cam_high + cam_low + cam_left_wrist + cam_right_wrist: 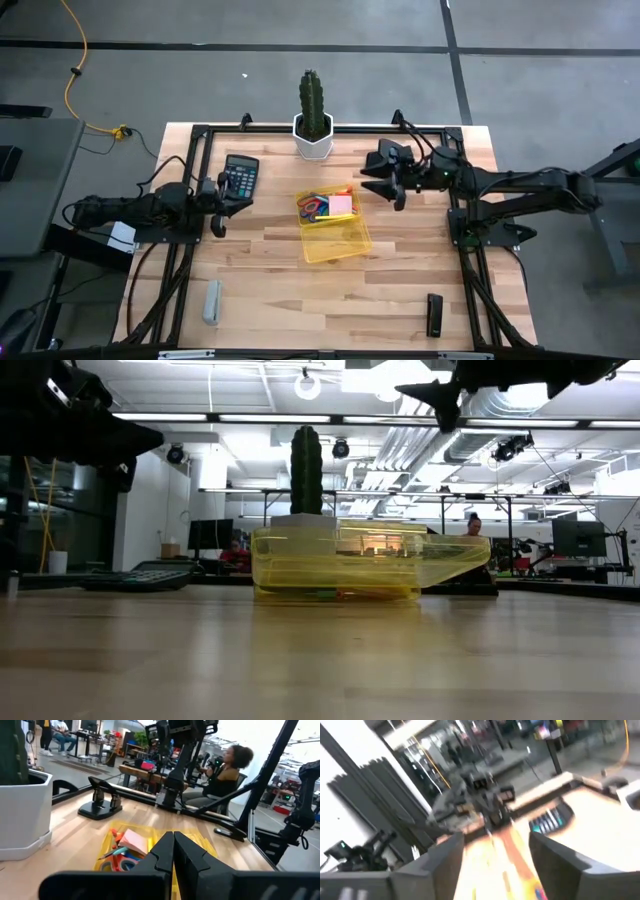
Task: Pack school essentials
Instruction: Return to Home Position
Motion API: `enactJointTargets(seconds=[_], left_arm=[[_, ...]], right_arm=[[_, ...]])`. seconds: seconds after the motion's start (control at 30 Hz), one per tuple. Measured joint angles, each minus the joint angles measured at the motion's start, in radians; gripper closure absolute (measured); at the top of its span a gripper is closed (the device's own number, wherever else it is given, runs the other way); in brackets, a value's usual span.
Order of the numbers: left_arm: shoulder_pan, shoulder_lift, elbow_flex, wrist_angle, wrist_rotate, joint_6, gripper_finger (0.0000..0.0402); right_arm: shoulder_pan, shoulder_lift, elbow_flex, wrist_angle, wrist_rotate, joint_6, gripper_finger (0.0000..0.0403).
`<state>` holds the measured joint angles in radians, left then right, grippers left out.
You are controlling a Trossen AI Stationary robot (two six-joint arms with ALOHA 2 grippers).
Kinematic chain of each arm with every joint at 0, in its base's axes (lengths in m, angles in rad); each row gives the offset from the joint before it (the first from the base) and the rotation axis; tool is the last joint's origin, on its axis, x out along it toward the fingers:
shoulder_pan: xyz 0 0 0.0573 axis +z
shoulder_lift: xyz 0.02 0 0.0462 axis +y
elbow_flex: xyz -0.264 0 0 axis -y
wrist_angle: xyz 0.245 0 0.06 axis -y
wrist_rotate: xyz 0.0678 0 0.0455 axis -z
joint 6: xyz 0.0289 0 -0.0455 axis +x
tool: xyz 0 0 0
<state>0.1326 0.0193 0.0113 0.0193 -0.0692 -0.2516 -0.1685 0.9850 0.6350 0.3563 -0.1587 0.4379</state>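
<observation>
Over the table (280, 270), left hand (233, 205) hovers closed, right hand (372, 180) spread.

One camera looks straight down, another level across the table (400, 290); both show the yellow box (340, 242).

Box (340, 244): centre of table (400, 290), with scissors (313, 207) and sticky-note pad (342, 204) in its far end.
Cactus pot (312, 141): behind box.
Calculator (240, 176): left of box, farther back.
Oblong block (212, 302): front left.
</observation>
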Motion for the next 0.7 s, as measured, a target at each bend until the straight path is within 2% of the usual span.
enactJointTargets(seconds=[0.1, 0.27, 0.3, 0.43, 0.57, 0.7], left_arm=[[0.0, 0.0, 0.0, 0.0, 0.0, 0.0, 0.0401], [0.0, 0.0, 0.0, 0.0, -0.001, 0.0, 0.0401], [0.0, 0.0, 0.0, 0.0, -0.002, 0.0, 0.0401], [0.0, 0.0, 0.0, 0.0, -0.002, 0.0, 0.0401], [0.0, 0.0, 0.0, 0.0, -0.002, 0.0, 0.0401], [0.0, 0.0, 0.0, 0.0, -0.002, 0.0, 0.0401]], right_arm=[[-0.023, -0.032, -0.001, -0.114, -0.029, 0.027, 0.0216], [-0.042, -0.158, -0.081, -0.155, -0.112, -0.038, 0.0367], [-0.046, -0.195, -0.112, -0.151, -0.128, -0.038, 0.0384], [-0.046, -0.352, -0.251, -0.085, -0.134, 0.034, 0.0377], [-0.018, -0.507, -0.363, -0.042, -0.136, 0.056, 0.0399], [0.025, -0.639, -0.445, -0.037, -0.054, 0.079, 0.04]])
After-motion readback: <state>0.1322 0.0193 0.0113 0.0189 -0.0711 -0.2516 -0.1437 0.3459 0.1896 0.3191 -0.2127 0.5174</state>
